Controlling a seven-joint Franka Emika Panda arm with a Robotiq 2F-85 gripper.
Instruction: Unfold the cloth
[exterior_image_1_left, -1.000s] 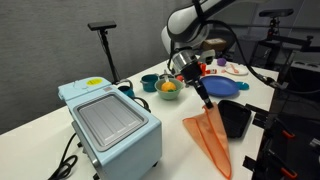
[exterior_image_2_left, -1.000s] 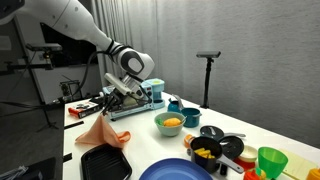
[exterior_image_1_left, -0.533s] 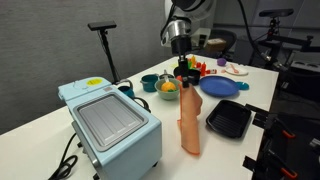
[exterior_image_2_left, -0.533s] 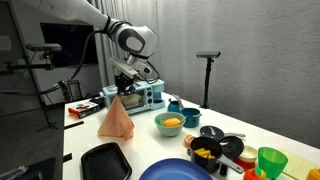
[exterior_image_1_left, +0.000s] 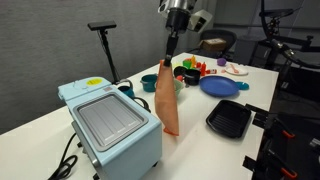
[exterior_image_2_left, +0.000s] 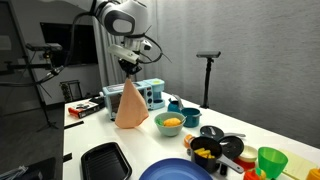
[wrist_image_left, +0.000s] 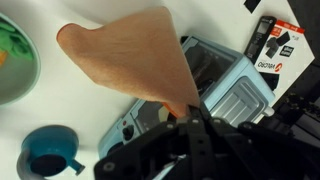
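Observation:
The orange-brown cloth (exterior_image_1_left: 166, 95) hangs from my gripper (exterior_image_1_left: 171, 52), pinched at one corner and clear of the table. In the other exterior view the cloth (exterior_image_2_left: 131, 105) hangs as a triangle below the gripper (exterior_image_2_left: 129, 68), in front of the toaster oven. In the wrist view the cloth (wrist_image_left: 130, 55) spreads away from the shut jaws (wrist_image_left: 185, 112).
A light-blue toaster oven (exterior_image_1_left: 110, 125) stands on the white table (exterior_image_1_left: 195, 150). A black tray (exterior_image_1_left: 229, 120), a blue plate (exterior_image_1_left: 219, 87), a teal cup (exterior_image_1_left: 149, 83), a bowl with orange contents (exterior_image_2_left: 171, 123) and other dishes lie around. A black stand (exterior_image_1_left: 104, 45) is behind.
The gripper has risen and moved toward the toaster oven, lifting the cloth off the table; it now hangs free and longer.

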